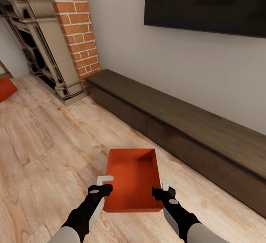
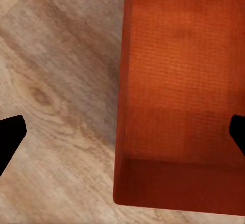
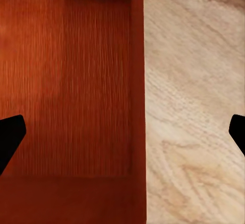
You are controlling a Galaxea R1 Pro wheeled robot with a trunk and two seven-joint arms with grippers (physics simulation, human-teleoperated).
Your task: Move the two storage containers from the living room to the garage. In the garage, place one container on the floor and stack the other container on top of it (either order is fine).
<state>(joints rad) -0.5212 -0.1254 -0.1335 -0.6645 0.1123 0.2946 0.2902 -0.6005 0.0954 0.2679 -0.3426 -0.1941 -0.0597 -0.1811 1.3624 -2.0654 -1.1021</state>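
Note:
I am in the living room. One red-orange storage container [image 1: 133,178] sits open-top and empty on the light wood planks just in front of me. My left gripper [image 1: 106,184] hovers open over its left wall, and the left wrist view has the wall [image 2: 122,81] running between the spread fingertips [image 2: 10,137]. My right gripper [image 1: 168,188] is open over the right wall, one fingertip [image 3: 10,137] above the container's inside [image 3: 66,81] and the other above the planks. A second storage container [image 1: 5,89] peeks in at the far left edge. The garage and its floor are out of view.
A long dark low bench [image 1: 177,124] runs along the wall to the right, close to the container. A fireplace [image 1: 75,28] with a grey-beige surround and a red brick pillar beside it stands at the back left. A black TV [image 1: 207,2] hangs above the bench. Open wood floor [image 1: 48,150] lies to the left.

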